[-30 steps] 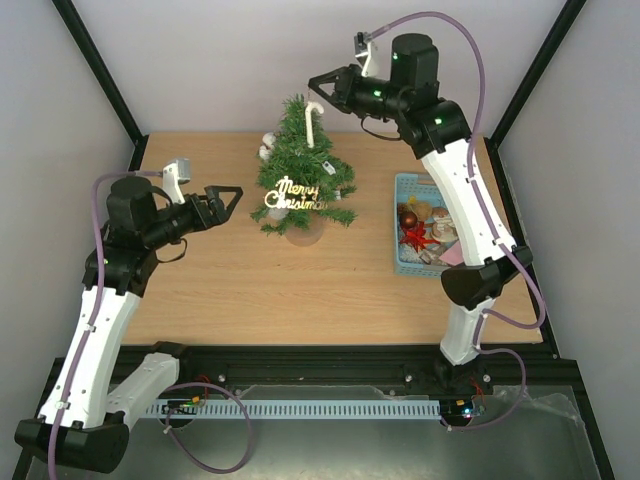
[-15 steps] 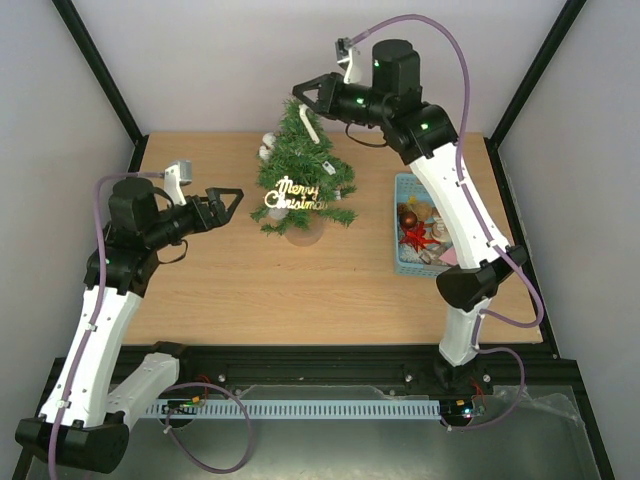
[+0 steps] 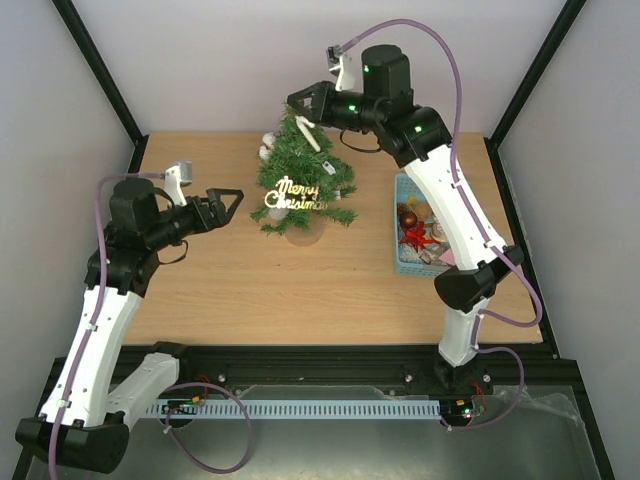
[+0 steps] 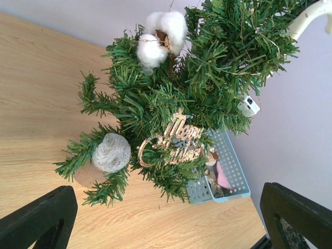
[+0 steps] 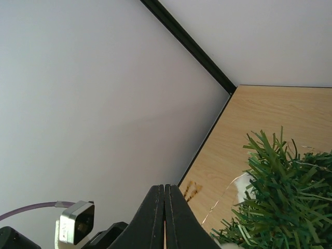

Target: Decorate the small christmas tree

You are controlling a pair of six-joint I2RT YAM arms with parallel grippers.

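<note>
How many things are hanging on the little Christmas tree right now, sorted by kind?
Cotton sprig: 1
White twine ball: 1
Gold Merry Christmas sign: 1
Candy cane: 0
Small white box: 1
Total on the small christmas tree: 4

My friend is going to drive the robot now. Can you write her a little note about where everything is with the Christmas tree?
Left gripper: open, empty, hovering left of the small christmas tree.
Right gripper: shut, up by the treetop; holding the candy cane by its string.
Tree: upright mid-table, light-blue basket to its right.
Done: gold Merry Christmas sign, cotton bolls and white ball are on the tree.
To do: more ornaments wait in the basket.
</note>
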